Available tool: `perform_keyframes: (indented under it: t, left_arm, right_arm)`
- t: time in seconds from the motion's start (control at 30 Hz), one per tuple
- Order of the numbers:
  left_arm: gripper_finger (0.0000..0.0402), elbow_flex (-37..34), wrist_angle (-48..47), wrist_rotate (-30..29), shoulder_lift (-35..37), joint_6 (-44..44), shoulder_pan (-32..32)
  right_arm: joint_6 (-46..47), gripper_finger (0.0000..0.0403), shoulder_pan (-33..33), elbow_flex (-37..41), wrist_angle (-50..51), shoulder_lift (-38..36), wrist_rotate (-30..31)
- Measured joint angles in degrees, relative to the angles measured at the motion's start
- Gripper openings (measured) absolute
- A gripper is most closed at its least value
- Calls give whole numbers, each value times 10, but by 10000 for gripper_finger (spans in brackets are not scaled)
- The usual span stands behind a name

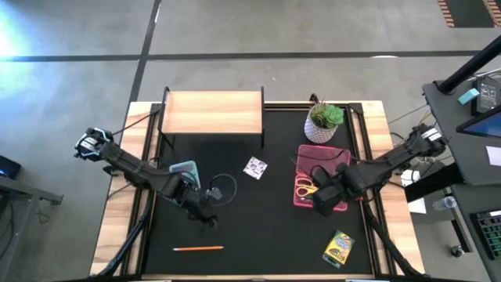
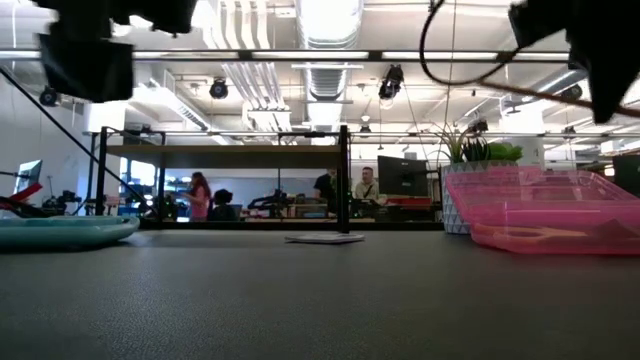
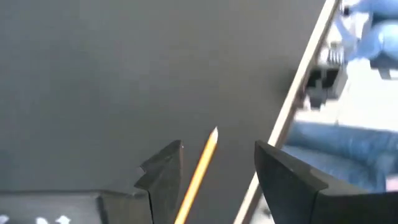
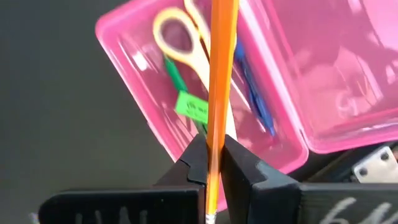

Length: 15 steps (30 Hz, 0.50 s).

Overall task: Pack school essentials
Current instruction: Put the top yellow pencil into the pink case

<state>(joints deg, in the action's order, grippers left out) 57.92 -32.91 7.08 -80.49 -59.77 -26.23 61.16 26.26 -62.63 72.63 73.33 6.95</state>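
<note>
Pencils first: one orange pencil (image 1: 198, 248) lies on the black mat near the front edge, and your left gripper (image 1: 205, 213) hangs over it with its fingers spread, nothing between them. Farther right, your right gripper (image 4: 214, 163) is clamped on a second orange pencil (image 4: 220, 74) above the pink case (image 4: 134, 99), where yellow-handled scissors (image 4: 180, 38) lie.

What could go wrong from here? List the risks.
1. The right end effector pinches its orange pencil upright over the pink case; released that way, it might tip out.
2. The left end effector is open above the other pencil, which could roll away when the fingers close.
</note>
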Motion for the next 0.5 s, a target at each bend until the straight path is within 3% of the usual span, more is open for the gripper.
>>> perform_keyframes:
  t: [0.17, 0.5]
  left_arm:
    - [183, -5, -12, 2, 0, 4, -16]
    - [183, -23, -1, 0, 0, 123, -53]
  right_arm:
    - [-22, 14, 0, 18, 3, 35, -37]
    - [-70, 18, 0, 26, 3, 98, -60]
